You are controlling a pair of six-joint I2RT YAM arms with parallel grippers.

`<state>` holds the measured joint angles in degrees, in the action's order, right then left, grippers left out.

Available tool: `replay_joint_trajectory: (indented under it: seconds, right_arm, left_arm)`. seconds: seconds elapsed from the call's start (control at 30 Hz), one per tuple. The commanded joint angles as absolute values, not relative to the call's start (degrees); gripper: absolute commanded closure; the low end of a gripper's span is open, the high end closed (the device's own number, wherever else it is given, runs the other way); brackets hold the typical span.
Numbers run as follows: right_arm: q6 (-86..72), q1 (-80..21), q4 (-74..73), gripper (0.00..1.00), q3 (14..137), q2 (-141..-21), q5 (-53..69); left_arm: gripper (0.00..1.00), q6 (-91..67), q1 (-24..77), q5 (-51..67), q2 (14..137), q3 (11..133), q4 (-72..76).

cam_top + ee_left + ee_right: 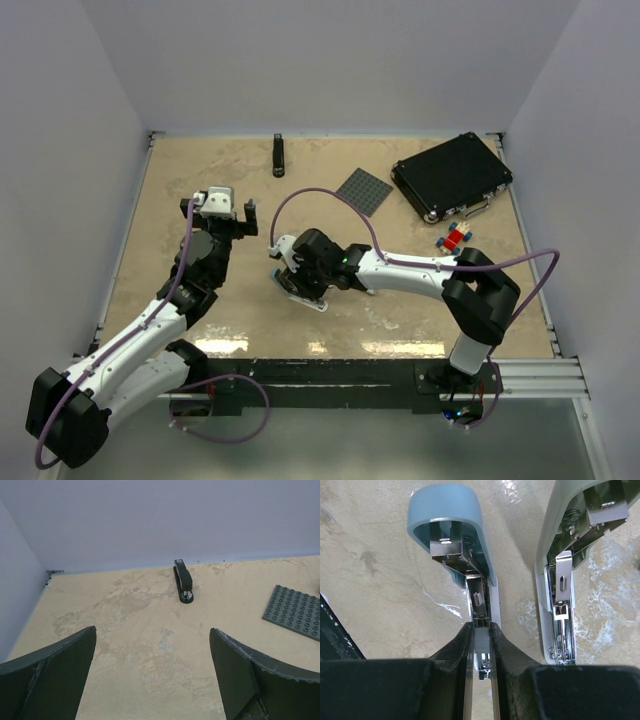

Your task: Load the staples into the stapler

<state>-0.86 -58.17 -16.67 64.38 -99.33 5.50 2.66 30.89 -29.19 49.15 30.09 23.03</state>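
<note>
Down at the near middle of the table [200, 170], right under the right gripper [481, 647]: two open staplers lying side by side. On one side, the grey-green shell with silvery metal inside. Just beside it, the pale blue stapler [445, 502], hollow side up, a metal clip tucked into its rounded end. Pinched tight on a strip of staples at the silvery rail [476, 597] running out of that blue stapler, black fingers [515, 655] pressed against both flanks. Hard to tell whether anything sits in that channel, its near end swallowed between the fingers.

Over to the left gripper [152, 675]: spread wide, holding nothing, hovering above the table. Far back by the wall, a slim black stapler [183, 582]. Off to the right, a grey studded baseplate [295, 612], cut off by the frame edge. Black case [452, 177] closed, contents hidden. Tiny red-and-blue bricks [455, 238] near it. Lettering anywhere too small to read.
</note>
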Motion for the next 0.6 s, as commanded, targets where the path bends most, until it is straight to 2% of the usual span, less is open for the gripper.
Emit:
replay_joint_trajectory:
  seconds: [0.0, 0.57]
  right_arm:
    - [-0.3, -58.4, -15.5, 0.91, 64.5, -99.2, 4.7]
    - [-0.3, -58.4, -14.9, 0.91, 63.5, -100.6, 5.2]
  left_arm:
    - [0.00, 2.8, 31.2, -29.1, 48.3, 29.6, 25.5]
    - [0.00, 2.7, 31.2, -28.9, 48.3, 29.6, 25.6]
